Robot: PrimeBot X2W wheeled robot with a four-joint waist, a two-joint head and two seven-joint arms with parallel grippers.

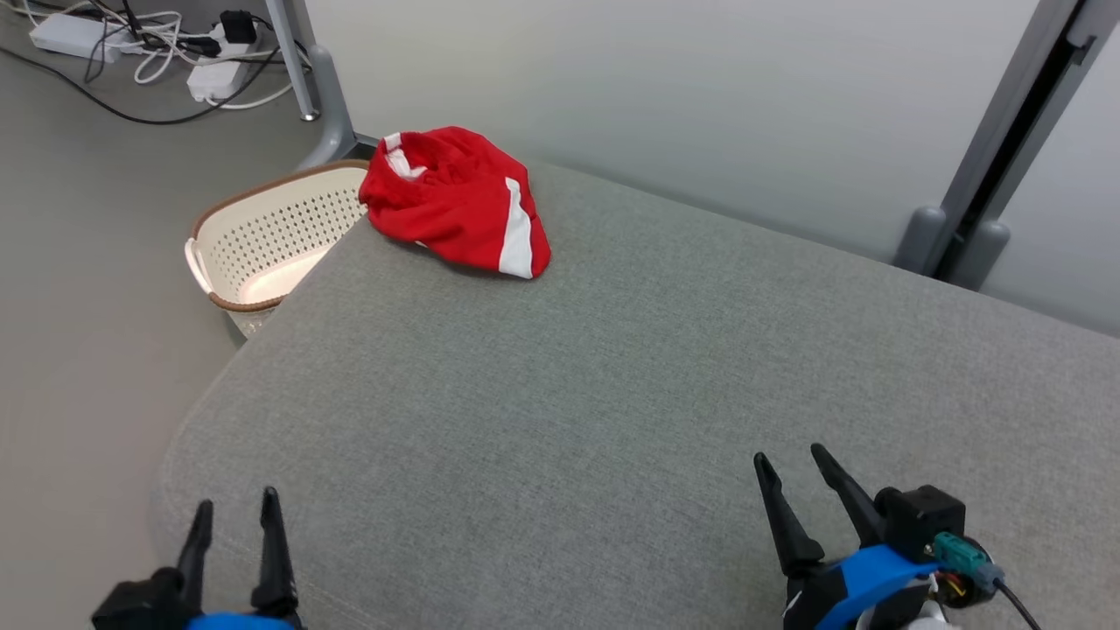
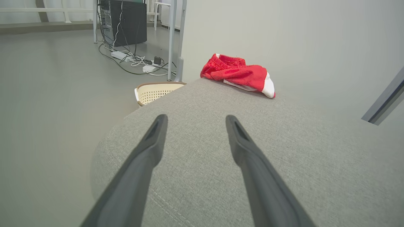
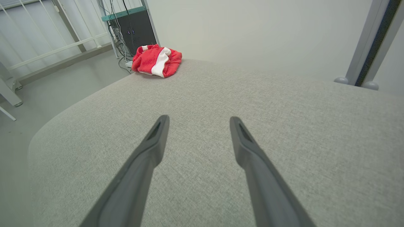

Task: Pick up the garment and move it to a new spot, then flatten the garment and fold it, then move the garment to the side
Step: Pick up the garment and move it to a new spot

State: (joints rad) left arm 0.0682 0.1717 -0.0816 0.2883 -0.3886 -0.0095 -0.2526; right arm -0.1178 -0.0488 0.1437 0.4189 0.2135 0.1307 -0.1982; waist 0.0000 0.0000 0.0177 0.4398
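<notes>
Head view: your left end effector (image 1: 237,497) is sitting at the lower left with its two dark fingers apart and holding nothing, pointing up the picture over the near edge of the grey cushion (image 1: 569,394). Your right end effector (image 1: 787,452) is sitting at the lower right, fingers also apart and holding nothing, tilting a little to the left. The red garment (image 1: 455,206) with white stripes is lying bunched in a heap on the cushion's far left corner, well apart from both end effectors. A cream perforated basket (image 1: 289,227) with a brown rim is standing on the floor just beside that corner. White power strips (image 1: 210,79) and cables are lying on the floor beyond it.

Left wrist view: you are looking along the left end effector (image 2: 196,117), its fingers spread wide with bare cushion (image 2: 315,142) showing between them. The garment (image 2: 241,75) is lying crumpled at the far edge, ahead and slightly right of the fingers. The basket (image 2: 154,91) is peeking out past the cushion's left edge.

Right wrist view: the right end effector (image 3: 199,117) is spreading its fingers wide, gripping nothing. The garment (image 3: 156,60) is lying at the far left corner of the cushion (image 3: 284,126), with a white stripe facing you. A black cabinet (image 3: 139,28) with cables is standing behind it.
</notes>
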